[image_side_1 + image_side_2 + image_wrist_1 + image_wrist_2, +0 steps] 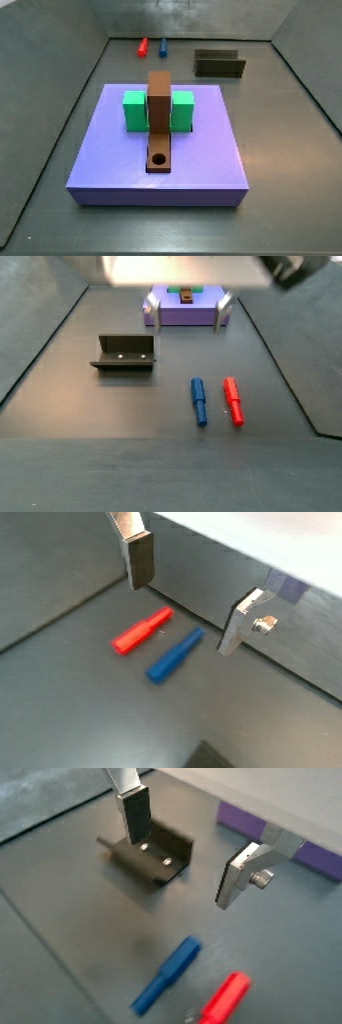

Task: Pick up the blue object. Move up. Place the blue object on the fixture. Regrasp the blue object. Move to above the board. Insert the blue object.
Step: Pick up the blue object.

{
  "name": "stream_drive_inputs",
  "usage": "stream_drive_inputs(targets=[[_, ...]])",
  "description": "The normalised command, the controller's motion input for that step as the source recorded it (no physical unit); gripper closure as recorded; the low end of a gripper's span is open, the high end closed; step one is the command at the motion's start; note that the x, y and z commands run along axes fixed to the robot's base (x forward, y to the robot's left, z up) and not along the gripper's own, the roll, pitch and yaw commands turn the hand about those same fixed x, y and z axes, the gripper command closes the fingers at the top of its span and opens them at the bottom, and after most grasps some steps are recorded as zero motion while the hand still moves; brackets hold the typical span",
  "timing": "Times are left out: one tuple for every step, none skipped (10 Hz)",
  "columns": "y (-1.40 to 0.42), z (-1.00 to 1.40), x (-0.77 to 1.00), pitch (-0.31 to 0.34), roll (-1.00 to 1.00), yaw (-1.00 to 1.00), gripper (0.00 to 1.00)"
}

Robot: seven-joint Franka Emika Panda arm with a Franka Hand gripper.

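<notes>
The gripper [187, 602] hung above the floor with its fingers spread and nothing between them. The blue peg [175, 655] lay just beside the red peg [142, 631], near the fixture [151, 853].

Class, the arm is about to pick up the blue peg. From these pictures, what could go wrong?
1. The red peg lies right beside the blue object, parallel and close, so a finger coming down may nudge or catch it.
2. The gripper hangs open above the floor, holding nothing; the blue object is small and slim, so a slightly off-centre close could roll it away.
</notes>
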Motion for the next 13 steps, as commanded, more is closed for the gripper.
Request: stream_drive_inputs(targets=[[0.3, -1.0, 0.29, -0.05, 0.0, -0.2, 0.0], [0.2, -0.95, 0.26, -0.083, 0.0, -0.2, 0.0], [0.07, -0.92, 0.11, -0.134, -0.01, -0.11, 0.0], [0.0, -0.85, -0.09, -0.21, 0.0, -0.01, 0.0], [-0.02, -0.7, -0.26, -0.283, -0.01, 0.0, 0.0], [-0.07, -0.68, -0.25, -0.281, -0.05, 0.0, 0.0], [-0.06, -0.55, -0.19, -0.273, -0.13, 0.0, 0.0], [-0.12, -0.43, -0.02, -0.253, -0.14, 0.01, 0.0], [-0.09, -0.45, 0.0, -0.176, -0.12, 0.0, 0.0], [-0.01, -0.47, 0.04, -0.153, -0.13, 0.0, 0.0], [0.0, -0.38, 0.0, -0.131, -0.16, 0.0, 0.0], [0.0, -0.26, -0.01, -0.124, -0.17, 0.0, 0.0], [0.0, -0.18, -0.03, -0.116, -0.18, 0.0, 0.0]])
